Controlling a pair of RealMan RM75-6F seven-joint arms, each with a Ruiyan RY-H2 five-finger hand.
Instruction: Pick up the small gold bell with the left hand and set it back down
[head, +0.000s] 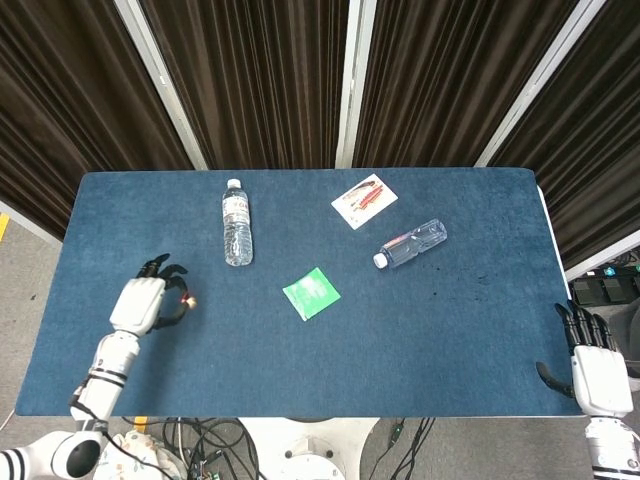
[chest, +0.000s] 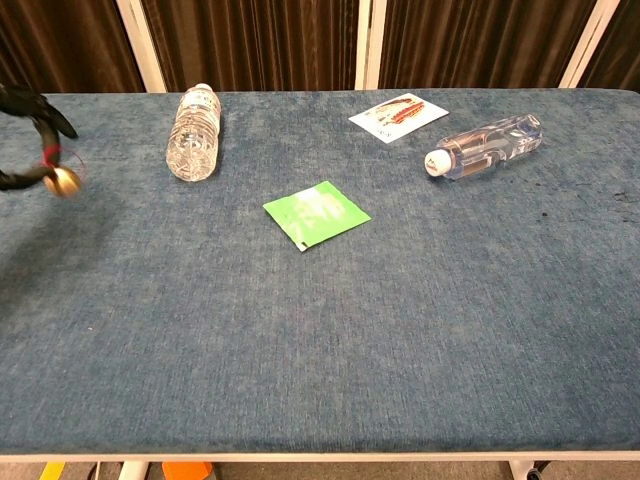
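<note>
My left hand (head: 145, 302) hangs over the left part of the blue table (head: 400, 330) and pinches the small gold bell (head: 190, 300) at its fingertips. In the chest view the bell (chest: 66, 180) dangles above the cloth by a red loop, with dark fingers (chest: 35, 108) just in at the left edge. My right hand (head: 598, 362) stays off the table's front right corner, fingers apart, holding nothing.
A water bottle (head: 237, 226) lies behind the left hand. A green packet (head: 311, 292) sits mid-table, a second bottle (head: 412, 243) lies to the right, and a printed card (head: 364, 200) is near the back edge.
</note>
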